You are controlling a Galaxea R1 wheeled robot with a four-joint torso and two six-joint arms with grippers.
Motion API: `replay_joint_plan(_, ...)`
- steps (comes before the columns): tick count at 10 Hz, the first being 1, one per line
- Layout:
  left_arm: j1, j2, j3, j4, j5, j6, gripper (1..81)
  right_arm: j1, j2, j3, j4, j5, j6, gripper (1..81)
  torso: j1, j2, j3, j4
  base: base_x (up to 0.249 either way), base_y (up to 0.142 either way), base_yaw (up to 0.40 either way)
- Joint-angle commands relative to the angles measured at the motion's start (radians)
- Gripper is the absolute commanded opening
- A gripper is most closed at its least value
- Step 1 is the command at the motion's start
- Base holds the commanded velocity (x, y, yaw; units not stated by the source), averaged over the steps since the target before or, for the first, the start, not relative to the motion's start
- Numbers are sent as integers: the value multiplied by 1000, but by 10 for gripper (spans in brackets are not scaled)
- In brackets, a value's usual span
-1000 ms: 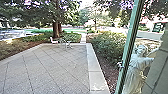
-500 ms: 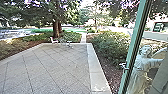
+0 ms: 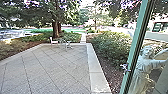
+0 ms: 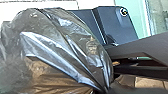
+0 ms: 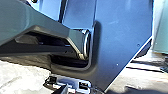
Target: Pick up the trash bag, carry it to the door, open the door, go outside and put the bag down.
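paved yard [image 3: 50, 67]; left tool [image 4: 108, 88] gripping trash bag [image 4: 60, 47] by bunched neck

The head view looks from high on the robot, forward and down across the paved patio [image 3: 50, 70] to a tree trunk [image 3: 56, 28] well beyond; a green door frame [image 3: 133, 47] stands nearer, on the right, before a statue [image 3: 143, 65]. The left wrist view looks from close beside the trash bag [image 4: 57, 45] toward the robot's dark plate [image 4: 116, 23]. The right wrist view faces that plate too, from near, past a jointed bar [image 5: 47, 25]. Both wrist views share the plate.
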Motion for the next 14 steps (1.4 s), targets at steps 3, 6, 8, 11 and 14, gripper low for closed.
replay_joint_plan(3,-43,5,9,-3,59,4,10,41,3,5,1,-64,1,811,1,0,0,0,84,0,0)
replay_joint_plan(6,-43,6,9,1,59,4,10,36,2,4,1,-64,2,811,0,0,0,0,93,0,0)
replay_joint_plan(8,-43,5,9,-1,59,4,10,41,3,5,1,-64,2,811,1,0,0,0,94,0,0)
replay_joint_plan(11,-43,5,9,-3,59,6,10,39,2,2,1,-64,2,811,1,1,-1,0,94,0,0)
replay_joint_plan(14,-43,3,9,-4,59,4,10,38,2,1,3,-64,1,811,1,1,-1,0,94,0,0)
